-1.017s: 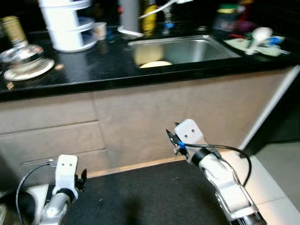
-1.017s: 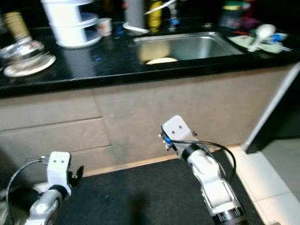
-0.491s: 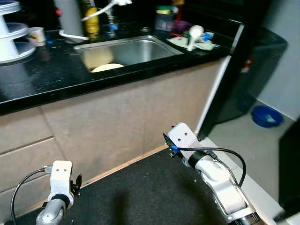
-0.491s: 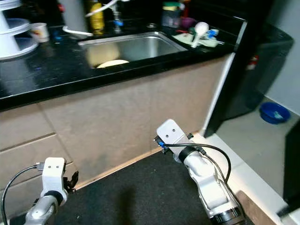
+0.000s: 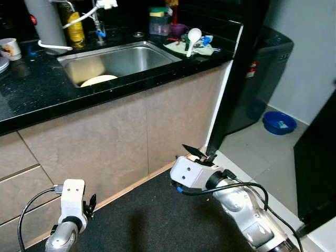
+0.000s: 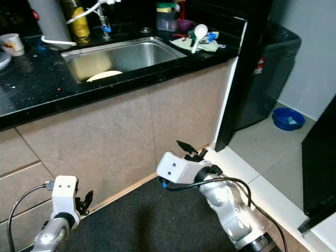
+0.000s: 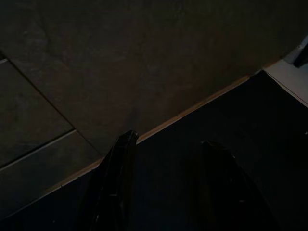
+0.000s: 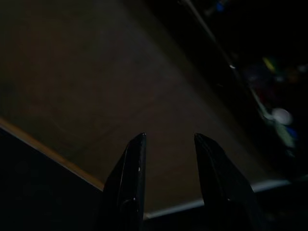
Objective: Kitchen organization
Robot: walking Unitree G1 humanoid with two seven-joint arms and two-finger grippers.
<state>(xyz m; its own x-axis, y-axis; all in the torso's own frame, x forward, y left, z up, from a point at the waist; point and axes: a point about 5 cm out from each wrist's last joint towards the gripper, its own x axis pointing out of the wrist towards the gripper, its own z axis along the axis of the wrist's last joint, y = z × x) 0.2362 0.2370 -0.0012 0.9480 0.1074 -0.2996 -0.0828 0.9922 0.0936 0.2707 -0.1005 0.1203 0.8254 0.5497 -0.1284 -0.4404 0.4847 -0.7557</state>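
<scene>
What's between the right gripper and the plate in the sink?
The right gripper hangs low before the cabinet front. The black counter edge and sink rim lie between it and the plate. Nothing else visible does.

The countertop [image 5: 31,97] is glossy black with fine speckles, around a steel-grey sink [image 5: 123,58] holding a pale yellow plate [image 5: 97,80]. Below run beige cabinet fronts [image 5: 105,136] and a black floor mat [image 5: 152,220]. At three o'clock sits a blue bowl [image 5: 279,122] on off-white tiles [image 5: 262,157].
</scene>
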